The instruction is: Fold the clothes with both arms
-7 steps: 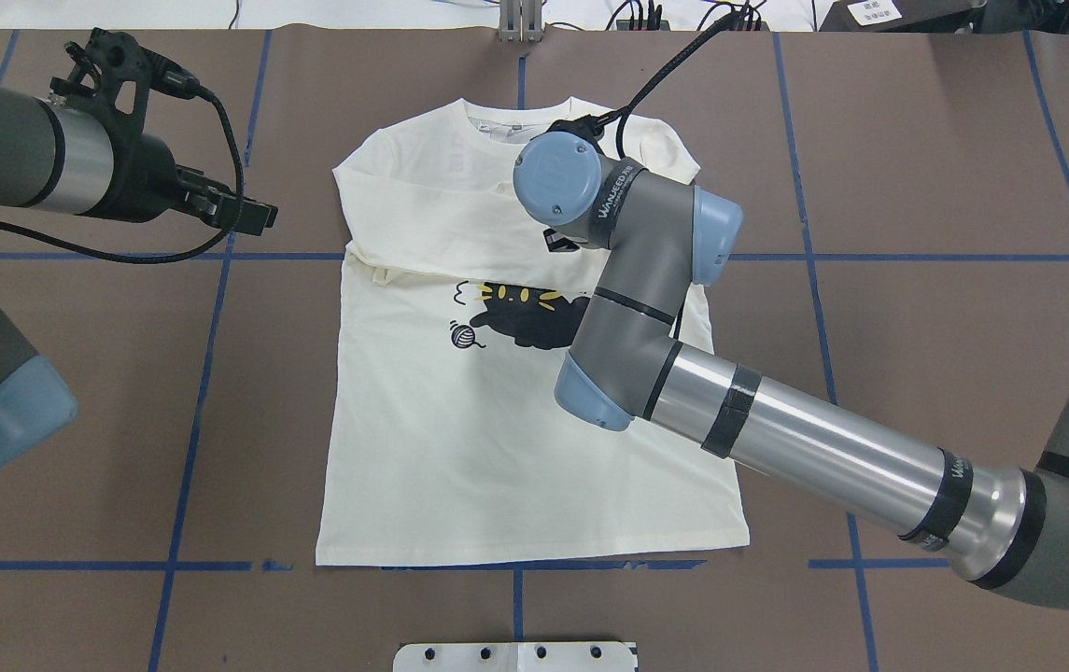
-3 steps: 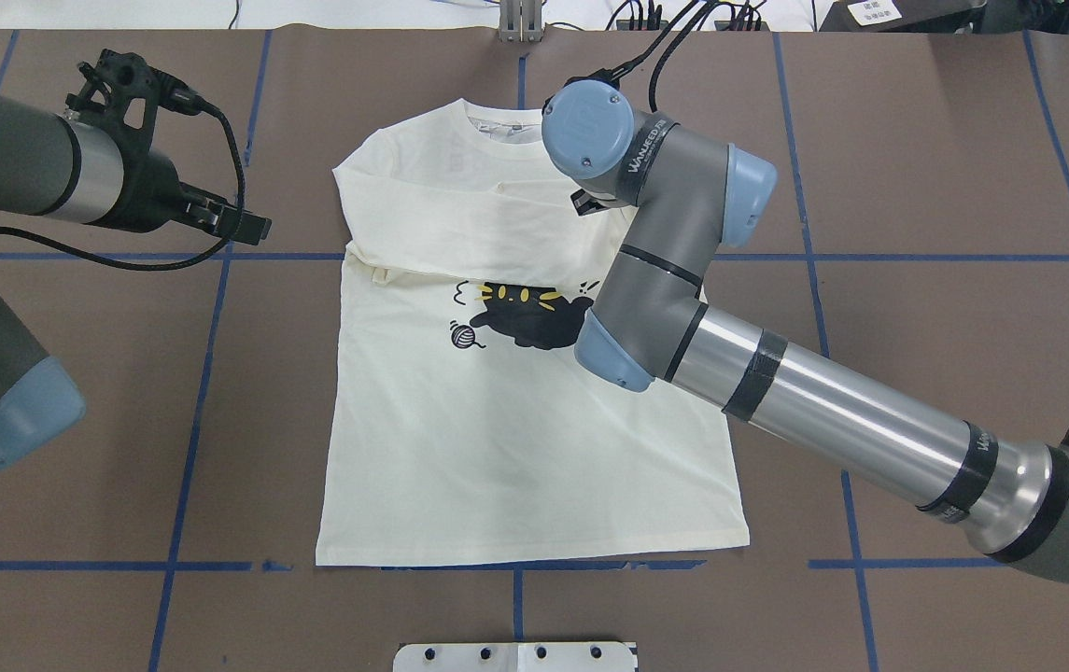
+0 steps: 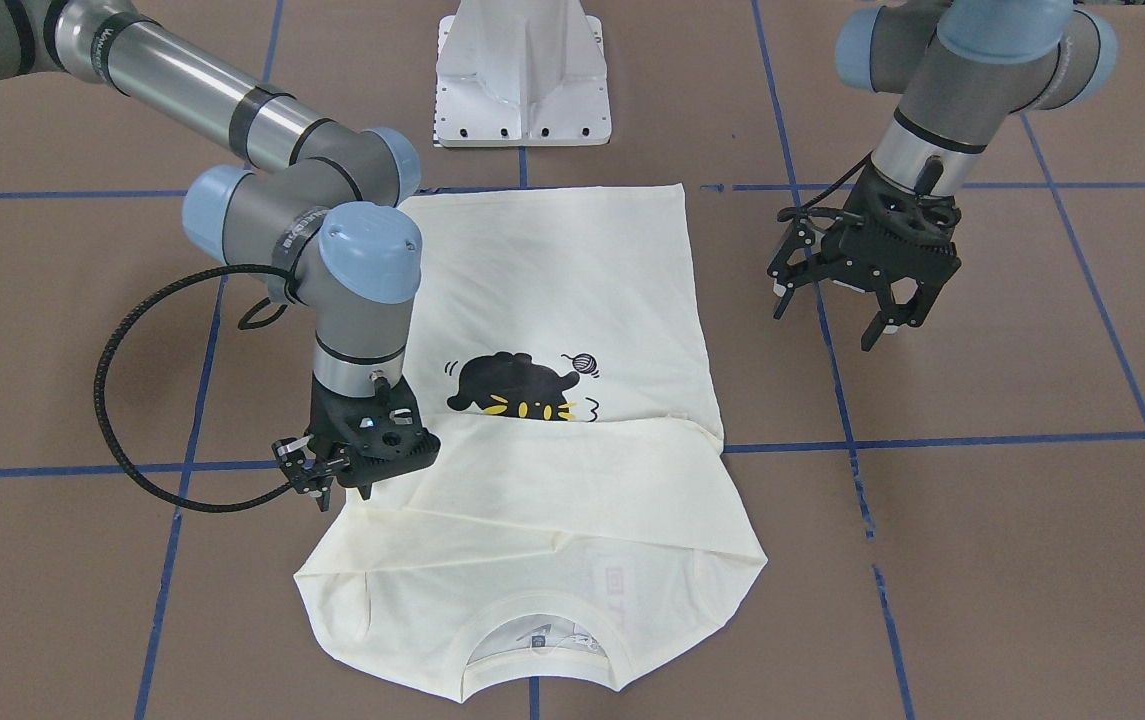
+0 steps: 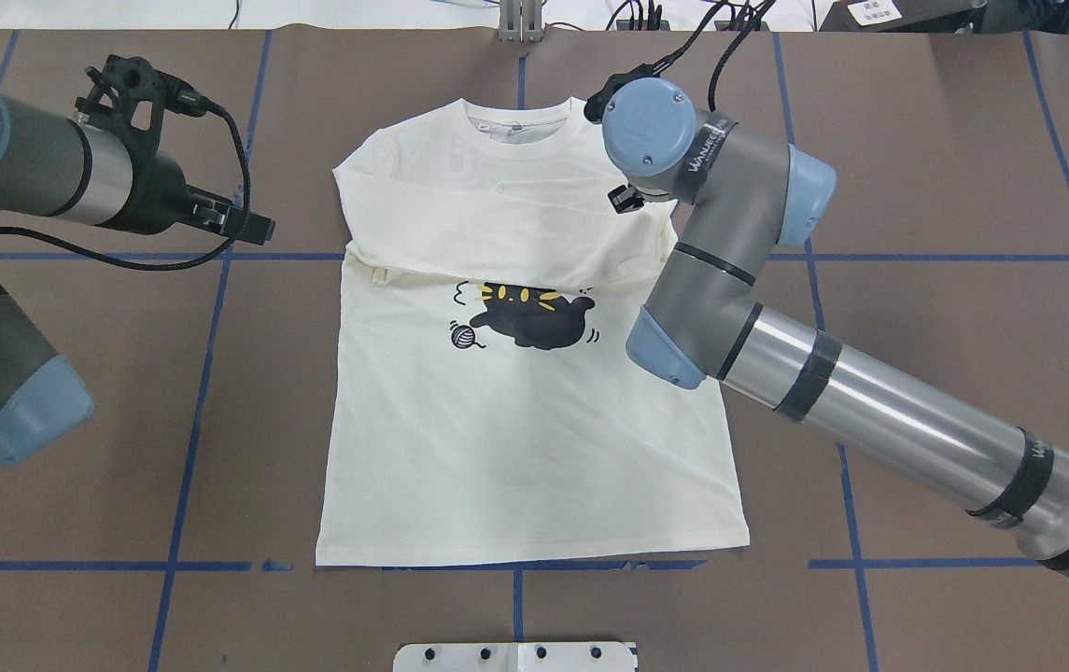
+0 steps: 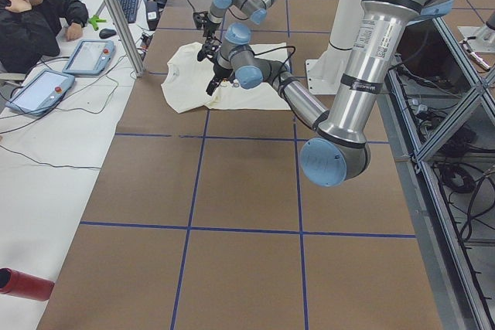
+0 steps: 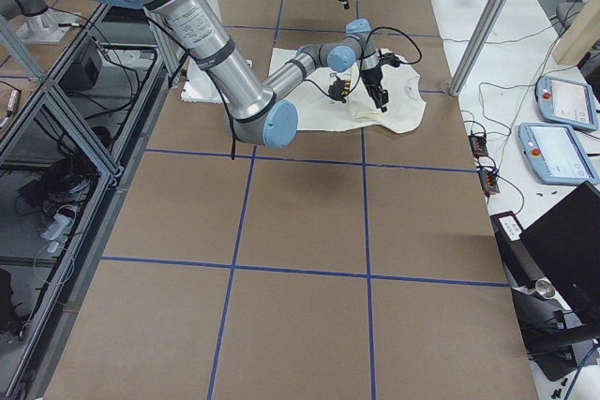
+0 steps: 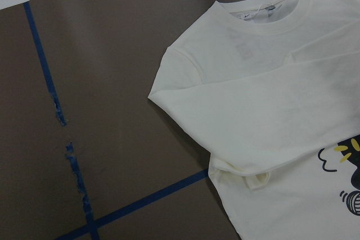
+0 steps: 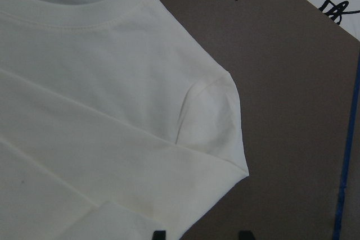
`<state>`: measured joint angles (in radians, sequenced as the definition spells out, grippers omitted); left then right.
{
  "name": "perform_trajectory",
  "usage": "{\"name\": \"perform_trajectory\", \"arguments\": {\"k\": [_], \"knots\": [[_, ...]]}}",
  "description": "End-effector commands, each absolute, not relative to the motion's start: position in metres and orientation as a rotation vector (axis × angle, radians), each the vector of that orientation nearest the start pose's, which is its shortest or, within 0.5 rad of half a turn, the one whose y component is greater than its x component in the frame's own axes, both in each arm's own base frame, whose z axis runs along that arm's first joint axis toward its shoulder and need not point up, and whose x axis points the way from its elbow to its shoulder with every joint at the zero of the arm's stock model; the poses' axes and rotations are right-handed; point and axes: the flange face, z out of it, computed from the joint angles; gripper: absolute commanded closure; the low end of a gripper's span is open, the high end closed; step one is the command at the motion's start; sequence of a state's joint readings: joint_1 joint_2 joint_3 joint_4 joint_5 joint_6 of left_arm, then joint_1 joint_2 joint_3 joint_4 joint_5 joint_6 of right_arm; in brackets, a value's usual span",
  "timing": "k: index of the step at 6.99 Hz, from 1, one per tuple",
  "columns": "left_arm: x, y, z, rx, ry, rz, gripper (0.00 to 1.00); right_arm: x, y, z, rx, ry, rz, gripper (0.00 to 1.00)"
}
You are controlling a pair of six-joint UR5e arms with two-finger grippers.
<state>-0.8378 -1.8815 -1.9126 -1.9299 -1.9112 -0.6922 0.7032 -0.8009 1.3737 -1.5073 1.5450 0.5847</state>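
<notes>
The cream-white T-shirt (image 4: 515, 448) lies flat on the brown table, cat print (image 4: 534, 322) up, with both long sleeves folded across the chest. My right gripper (image 3: 327, 488) hangs low over the shirt's shoulder and sleeve fold on my right side. Its wrist view shows two fingertips (image 8: 159, 234) apart over the sleeve edge (image 8: 214, 161), holding nothing. In the overhead view the right gripper (image 4: 625, 199) is mostly hidden under its wrist. My left gripper (image 3: 827, 322) is open and empty above bare table, left of the shirt (image 7: 270, 99).
The white base block (image 3: 524, 75) stands at the robot's side of the table. Blue tape lines (image 4: 207, 373) cross the brown surface. An operator (image 5: 35, 5) sits with tablets (image 5: 89, 56) beyond the table's far edge.
My right arm has swung from over the shirt's chest to its right shoulder, toward the far edge. The left arm has barely moved. The shirt lies as before.
</notes>
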Motion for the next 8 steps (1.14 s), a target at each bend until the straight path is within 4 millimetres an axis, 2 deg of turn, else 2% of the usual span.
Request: {"name": "perform_trajectory", "arguments": {"k": [1,3,4,5,6,7,8], "knots": [[0.311,-0.491,0.291,0.545,0.907,0.191,0.00,-0.446,-0.589,0.256,0.486,-0.543,-0.254,0.00],[0.334,-0.468,0.284,0.466,0.967,0.096,0.00,-0.394,-0.528,0.251,0.424,-0.722,-0.071,0.00],[0.340,-0.453,0.273,0.459,0.991,0.041,0.00,-0.366,-0.492,0.262,0.367,-0.789,-0.036,0.00],[0.350,-0.432,0.260,0.416,1.040,-0.018,0.00,-0.347,-0.449,0.265,0.303,-0.854,0.078,0.00],[0.354,-0.393,0.267,0.377,1.053,-0.068,0.00,-0.349,-0.408,0.266,0.253,-0.955,0.170,0.00],[0.357,-0.354,0.269,0.344,1.067,-0.133,0.00,-0.341,-0.380,0.294,0.249,-1.068,0.216,0.00],[0.371,-0.330,0.265,0.285,1.102,-0.192,0.00,-0.335,-0.350,0.317,0.211,-1.126,0.294,0.01]]}}
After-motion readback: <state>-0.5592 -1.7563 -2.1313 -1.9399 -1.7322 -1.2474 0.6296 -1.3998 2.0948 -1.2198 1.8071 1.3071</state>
